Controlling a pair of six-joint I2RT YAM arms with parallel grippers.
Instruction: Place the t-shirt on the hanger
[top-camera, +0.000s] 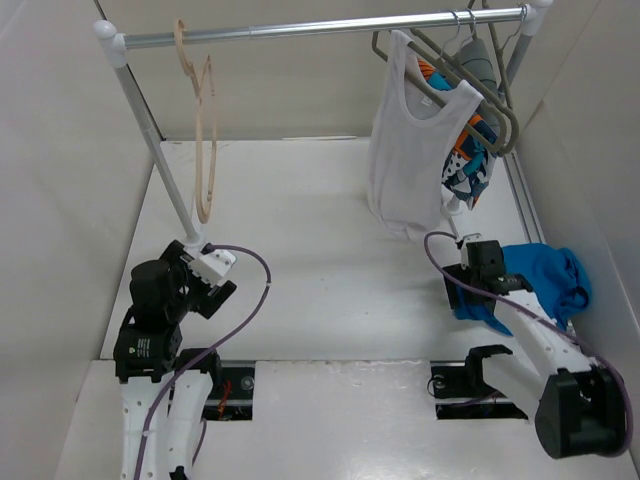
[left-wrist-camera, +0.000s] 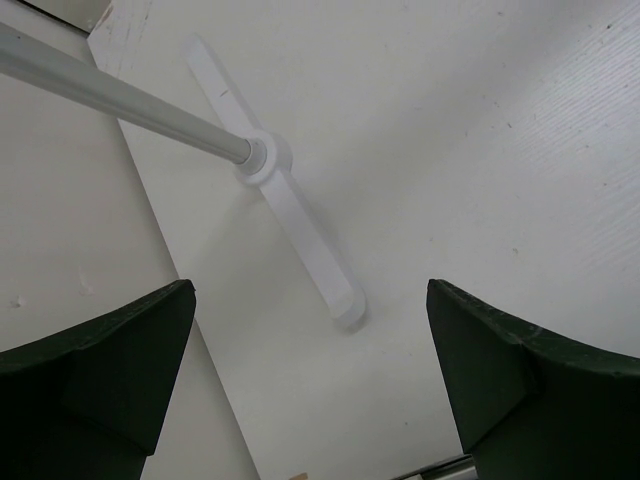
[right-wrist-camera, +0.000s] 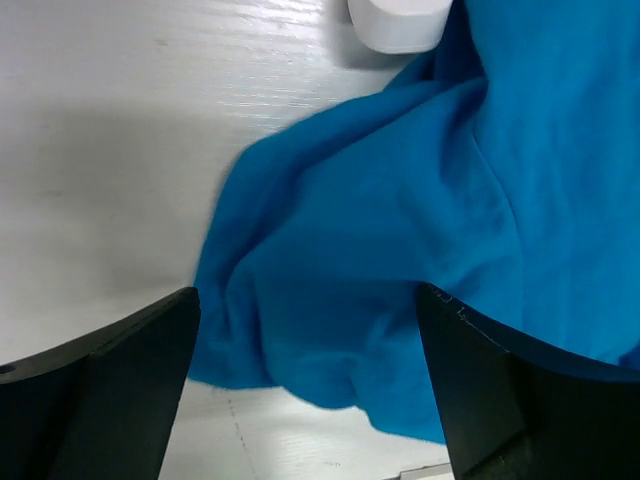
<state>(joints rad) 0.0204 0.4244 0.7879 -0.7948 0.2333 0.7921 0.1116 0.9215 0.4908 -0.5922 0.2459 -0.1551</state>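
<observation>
The pale beige wooden hanger (top-camera: 204, 140) hangs by its hook from the left end of the rail (top-camera: 320, 27). A blue t-shirt (top-camera: 545, 280) lies crumpled on the table at the right; it fills the right wrist view (right-wrist-camera: 400, 250). My right gripper (top-camera: 465, 290) is open, its jaws spread just above the shirt's near-left edge (right-wrist-camera: 310, 385). My left gripper (top-camera: 215, 290) is open and empty, high over the rack's left foot (left-wrist-camera: 290, 215).
A white tank top (top-camera: 415, 150) and patterned clothes (top-camera: 468, 160) hang on grey hangers (top-camera: 480, 70) at the rail's right end. The rack's slanted left post (top-camera: 155, 140) stands behind my left arm. White walls enclose the table on both sides.
</observation>
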